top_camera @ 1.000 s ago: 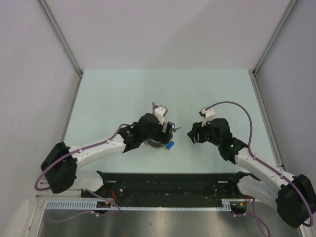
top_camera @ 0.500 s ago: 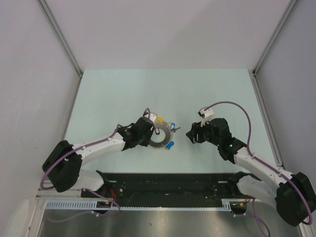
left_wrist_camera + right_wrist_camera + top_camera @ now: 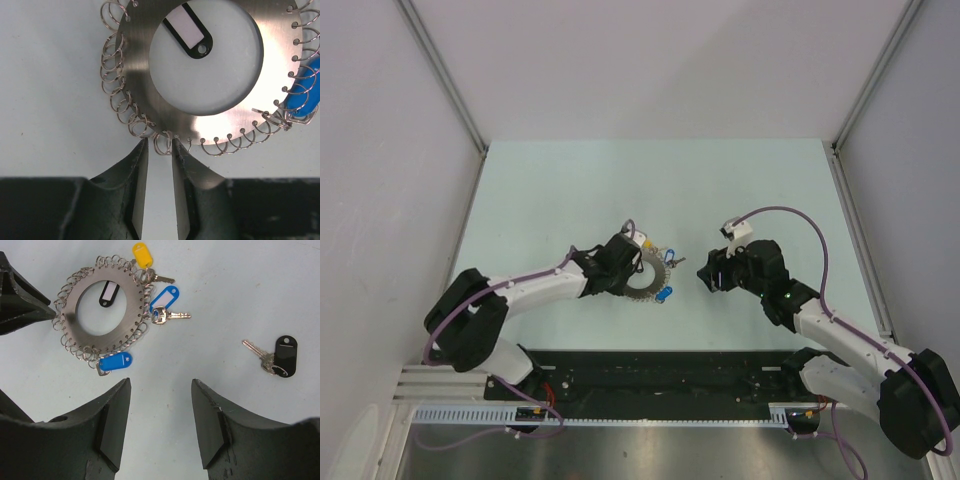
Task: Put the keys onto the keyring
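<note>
The keyring [image 3: 72, 315] lies flat on the pale bench [image 3: 240, 280]; it is a steel disc with a round hole and small wire loops [image 3: 111, 60] all round its rim, and in the right wrist view it sits at upper left. A black-framed tag [image 3: 107, 292] lies inside the hole. At the ring's 1 o'clock a yellow-tagged key [image 3: 141, 255] touches the loops; at 3 o'clock a blue-framed key [image 3: 164, 297] lies against them; whether either is threaded on I cannot tell. At 6 o'clock a solid blue tag [image 3: 116, 361] sits just outside the rim, its small split ring in among the loops. A black-tagged key [image 3: 285, 356] lies well apart at the ring's 4 o'clock, alone on the bench.

The left claw [image 3: 160, 147] meets the rim at 6 o'clock in its own camera; its fingers [image 3: 140, 167] stand narrow with a single loop between the tips; whether they pinch it I cannot tell. The right claw [image 3: 160, 415] hovers over bare bench, jaws wide apart, nothing between them.
</note>
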Available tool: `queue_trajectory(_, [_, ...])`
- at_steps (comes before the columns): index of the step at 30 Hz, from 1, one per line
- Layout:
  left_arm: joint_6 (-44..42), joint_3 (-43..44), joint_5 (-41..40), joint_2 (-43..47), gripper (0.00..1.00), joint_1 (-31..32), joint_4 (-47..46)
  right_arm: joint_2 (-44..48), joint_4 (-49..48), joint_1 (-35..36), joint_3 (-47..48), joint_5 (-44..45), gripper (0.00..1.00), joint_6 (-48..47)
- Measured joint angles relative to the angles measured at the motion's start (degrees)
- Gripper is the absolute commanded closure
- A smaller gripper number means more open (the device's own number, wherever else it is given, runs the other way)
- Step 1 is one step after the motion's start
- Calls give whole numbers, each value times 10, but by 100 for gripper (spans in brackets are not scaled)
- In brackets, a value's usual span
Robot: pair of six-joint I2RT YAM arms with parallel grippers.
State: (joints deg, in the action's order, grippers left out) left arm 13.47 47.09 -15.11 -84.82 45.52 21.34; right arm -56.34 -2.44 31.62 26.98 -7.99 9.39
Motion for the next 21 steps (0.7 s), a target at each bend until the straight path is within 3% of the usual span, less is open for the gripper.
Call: queue_trajectory(21, [-5, 5, 16, -33, 82, 0, 14, -1, 0, 0, -4, -5, 44, -2])
